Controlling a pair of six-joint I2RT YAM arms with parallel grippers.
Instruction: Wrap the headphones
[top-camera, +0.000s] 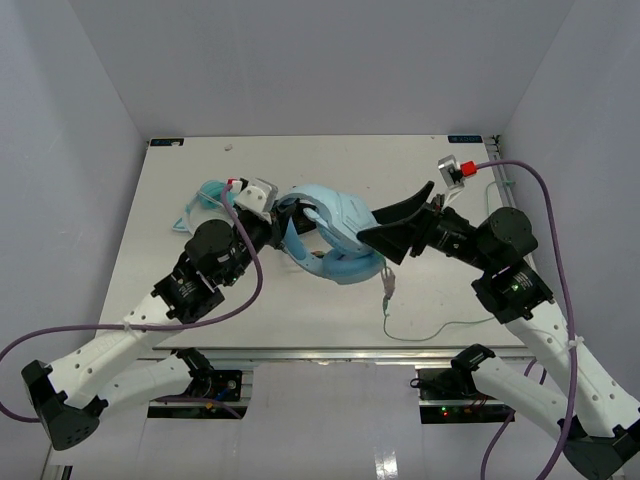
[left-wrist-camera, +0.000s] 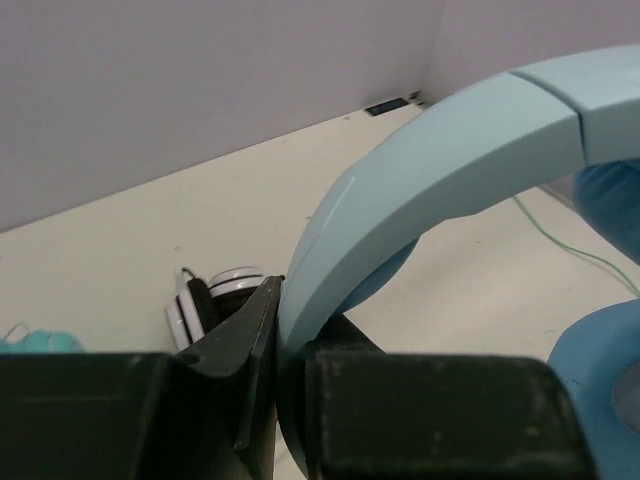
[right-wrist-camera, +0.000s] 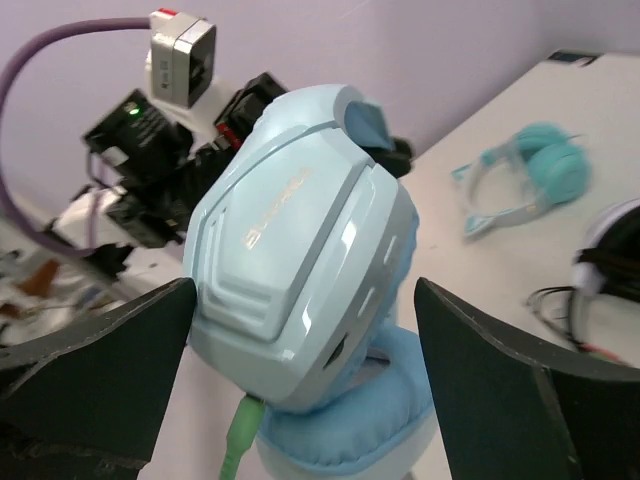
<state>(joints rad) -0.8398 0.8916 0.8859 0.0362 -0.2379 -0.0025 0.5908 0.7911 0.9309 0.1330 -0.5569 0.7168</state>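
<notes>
Above the table (top-camera: 160, 230), the left gripper (left-wrist-camera: 275, 345) clamps the headphones (top-camera: 335, 232) by the headband while the right gripper (right-wrist-camera: 300, 330), jaws spread, flanks an ear cup; winding the trailing cable (top-camera: 430, 330) demands a steady hold.

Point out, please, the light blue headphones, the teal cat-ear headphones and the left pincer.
light blue headphones (right-wrist-camera: 300, 260), right wrist view, ear cup's outer shell
teal cat-ear headphones (right-wrist-camera: 545, 165), right wrist view, ear cup
left pincer (left-wrist-camera: 285, 345), left wrist view, between its fingertips

The headphones (right-wrist-camera: 300, 260) had a smooth, glossy hard-plastic cup shell; their ear pad (right-wrist-camera: 340, 425), at the frame's bottom, looked soft and matt. The headband (left-wrist-camera: 440, 170) was satiny plastic. My left gripper (left-wrist-camera: 275, 400) fingers were matt black plastic. The table (top-camera: 300, 170) looked matt white.
</notes>
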